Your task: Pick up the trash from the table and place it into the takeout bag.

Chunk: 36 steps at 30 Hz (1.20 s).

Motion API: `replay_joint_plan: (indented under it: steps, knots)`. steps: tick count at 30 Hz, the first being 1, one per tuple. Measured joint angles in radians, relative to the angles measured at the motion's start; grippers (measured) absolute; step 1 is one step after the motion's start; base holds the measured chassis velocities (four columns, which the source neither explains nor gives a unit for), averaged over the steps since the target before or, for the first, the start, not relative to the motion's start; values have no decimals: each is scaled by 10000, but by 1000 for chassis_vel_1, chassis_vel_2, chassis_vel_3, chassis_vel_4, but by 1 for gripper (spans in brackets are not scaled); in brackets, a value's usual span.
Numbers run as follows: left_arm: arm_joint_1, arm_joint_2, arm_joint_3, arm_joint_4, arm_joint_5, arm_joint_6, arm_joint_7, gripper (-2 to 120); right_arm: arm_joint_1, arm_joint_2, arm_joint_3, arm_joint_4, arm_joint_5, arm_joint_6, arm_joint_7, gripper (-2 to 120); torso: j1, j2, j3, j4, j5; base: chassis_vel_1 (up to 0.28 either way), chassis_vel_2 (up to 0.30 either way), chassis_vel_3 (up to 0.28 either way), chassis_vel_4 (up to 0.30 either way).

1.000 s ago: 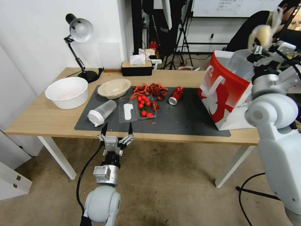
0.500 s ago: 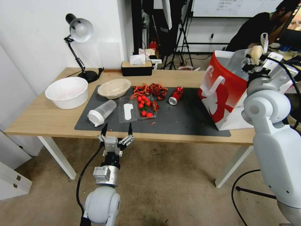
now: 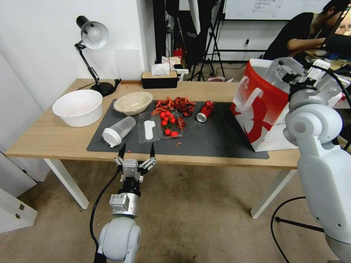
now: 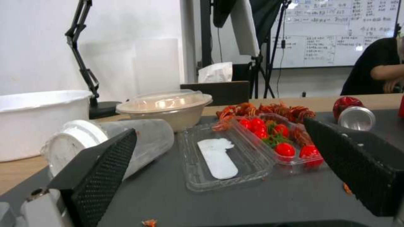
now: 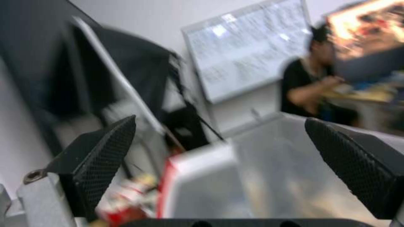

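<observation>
Head view — right gripper (image 3: pixel 289 71), over the takeout bag (image 3: pixel 261 106), now spread empty — beige wad gone.

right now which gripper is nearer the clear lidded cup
Left. The left gripper hovers at the table's near edge just in front of the clear lidded cup; the right gripper is over the takeout bag.

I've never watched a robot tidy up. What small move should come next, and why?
Probably lift the right gripper away from the takeout bag and swing it toward the crushed red can. Its fingers are open and hold nothing at the bag's mouth, while the can lies on the mat just beside the bag. The left gripper hangs open at the table's front edge.
</observation>
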State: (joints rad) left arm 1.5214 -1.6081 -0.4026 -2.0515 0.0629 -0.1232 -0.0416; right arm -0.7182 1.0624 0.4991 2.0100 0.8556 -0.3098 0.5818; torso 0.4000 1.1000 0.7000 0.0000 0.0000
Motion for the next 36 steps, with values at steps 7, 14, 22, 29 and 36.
replay_joint_plan:
  steps: [7,14,22,29,36]
  knots:
    - [-19,1,-7,0,-27,0,-5,100,-1794,-222,-14,1050,-465,1909,-3338,100,-1,0,-1,-3,1,0,0,0,0]
    - [-50,0,-19,-4,-74,-1,-10,99,-3535,-270,-534,1710,-2680,2995,-4476,100,-1,1,-1,1,-3,0,0,0,0]
    - [-70,0,-24,83,-84,-28,-16,99,-6139,190,-1461,1470,-6094,4808,-4265,100,-1,1,-2,-1,-2,0,0,0,0]
    - [-71,0,-36,104,-87,-36,-21,99,-7567,785,-2007,814,-7779,5736,-3069,100,-1,1,-2,-1,-2,0,0,0,0]
    - [-63,0,-31,106,-90,-39,-24,99,-8169,1265,-2177,278,-8033,6261,-2423,100,-1,1,-2,-1,0,0,0,0,0]
